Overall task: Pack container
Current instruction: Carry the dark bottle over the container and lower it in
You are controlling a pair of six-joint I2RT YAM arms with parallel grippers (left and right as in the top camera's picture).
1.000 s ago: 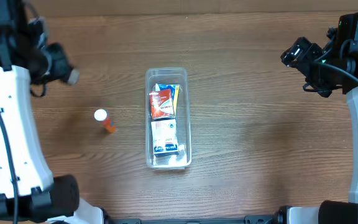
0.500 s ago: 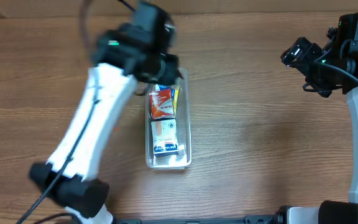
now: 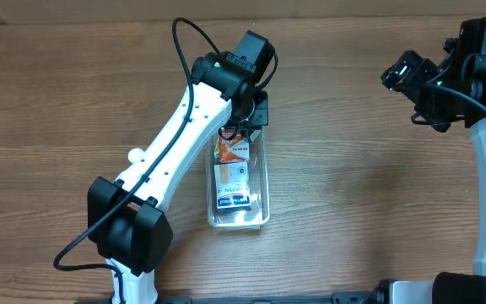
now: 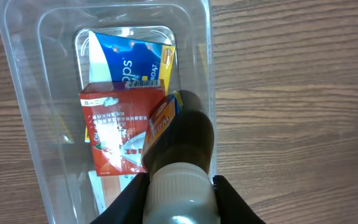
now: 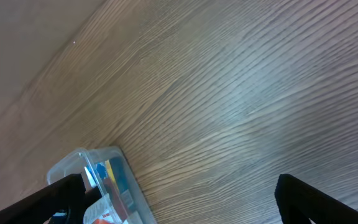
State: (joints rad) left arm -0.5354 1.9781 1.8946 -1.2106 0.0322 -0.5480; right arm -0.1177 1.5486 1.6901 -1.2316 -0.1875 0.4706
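The clear plastic container (image 3: 264, 181) lies lengthwise at the table's middle; it also shows in the left wrist view (image 4: 17, 93) and the right wrist view (image 5: 82, 158). It holds a red box (image 3: 233, 148) (image 4: 114, 134), a blue packet (image 4: 126, 59) and a white-and-blue box (image 3: 234, 186). My left gripper (image 3: 250, 114) (image 4: 179, 186) is shut on a dark bottle with a white cap (image 4: 182, 143), held over the container's far right part, its lower end by the red box. My right gripper (image 3: 407, 76) (image 5: 179, 196) is open and empty, far right.
A small white round shape (image 3: 133, 155) shows beside the left arm's lower link; I cannot tell what it is. The left arm lies diagonally across the left half of the wooden table (image 3: 353, 186).
The left arm has swung from the far left to over the container's far end. The container has shifted slightly to the right. The right arm has not moved.
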